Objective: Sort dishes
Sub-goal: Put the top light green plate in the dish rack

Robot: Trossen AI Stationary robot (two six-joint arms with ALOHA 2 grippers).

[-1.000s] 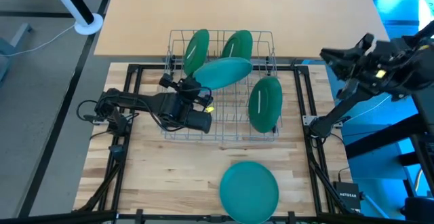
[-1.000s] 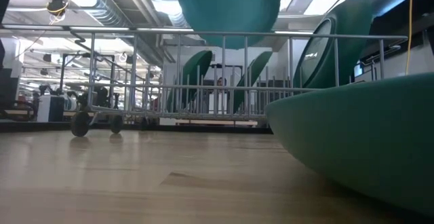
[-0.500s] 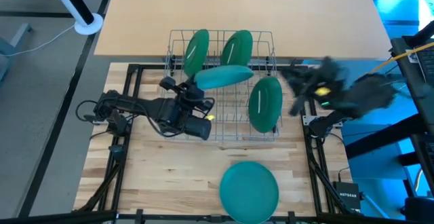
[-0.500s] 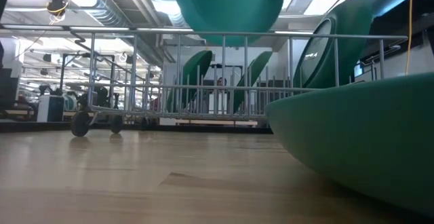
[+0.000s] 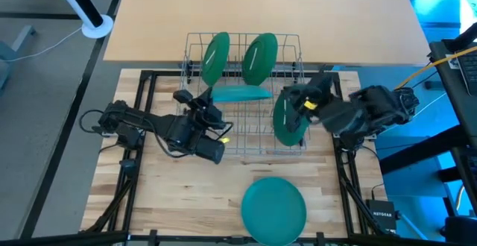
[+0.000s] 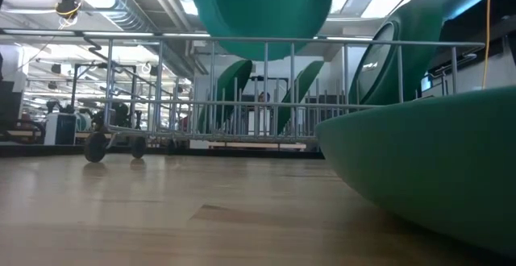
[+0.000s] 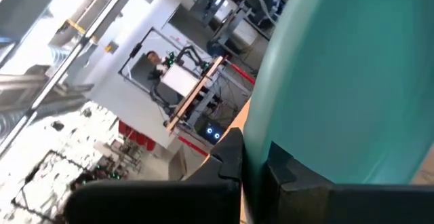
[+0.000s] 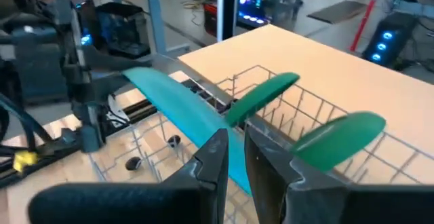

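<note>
Teal plate [image 5: 240,93], tipped nearly edge-on over the wire rack [image 5: 223,145], sits pinched in the left gripper [image 5: 200,102], while the right gripper [image 5: 292,94], fingers nearly together and empty, hovers beside another racked plate [image 5: 289,115].

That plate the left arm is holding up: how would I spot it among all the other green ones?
Find the wire rack in the middle of the wooden table. Three green plates stand on edge in it and a fifth lies flat in front of it. The held plate is the teal one lifted above the rack's middle, clamped at its rim by the left gripper, with the right gripper close by.
</note>
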